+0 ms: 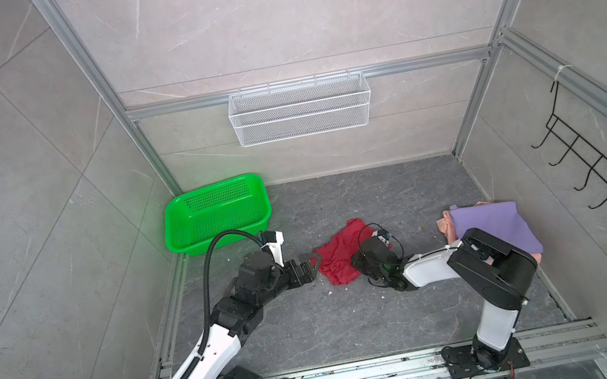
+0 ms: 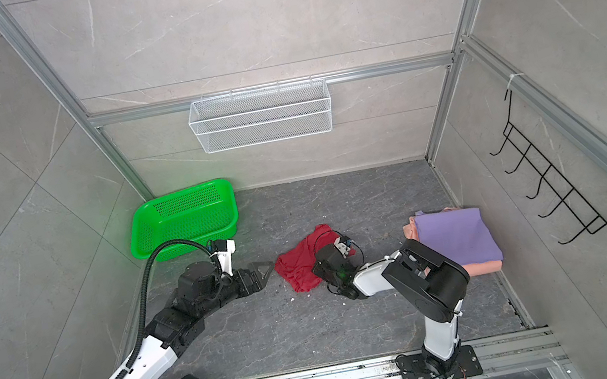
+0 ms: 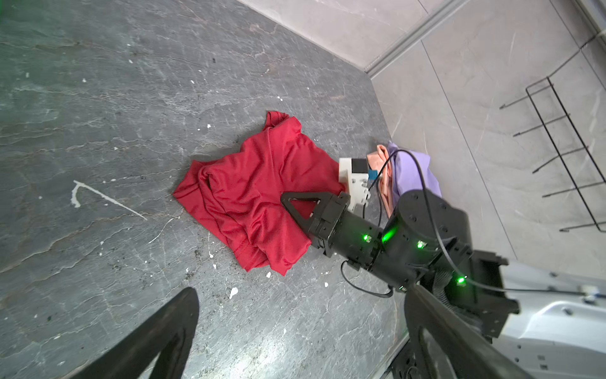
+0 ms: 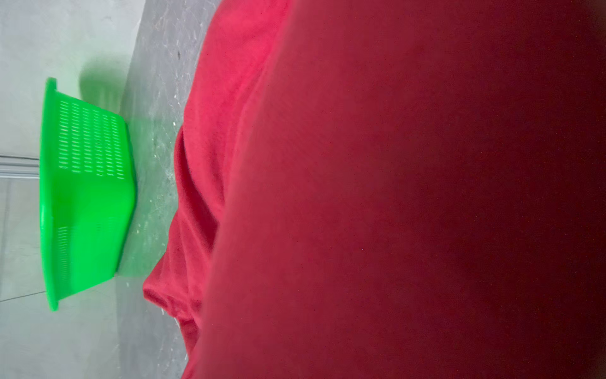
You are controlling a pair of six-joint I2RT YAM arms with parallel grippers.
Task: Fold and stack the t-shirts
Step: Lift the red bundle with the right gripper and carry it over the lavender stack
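- Tabletop (image 1: 360,328): lavender t-shirt (image 1: 489,225) on salmon t-shirt (image 1: 444,226), stacked at 3 o'clock.
- Dark red t-shirt (image 1: 336,254): crumpled, centre; should be spread flat, hems squared, before any fold.
- Right gripper (image 3: 300,205): fingers closed on cloth at its 4 o'clock edge.
- Left gripper (image 1: 310,267): fingers (image 3: 157,334) wide open, empty, at 9 o'clock.

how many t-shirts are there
3. The red t-shirt lies crumpled in the middle; the lavender t-shirt sits folded on the right, on top of the pink t-shirt. Others could be hidden underneath.
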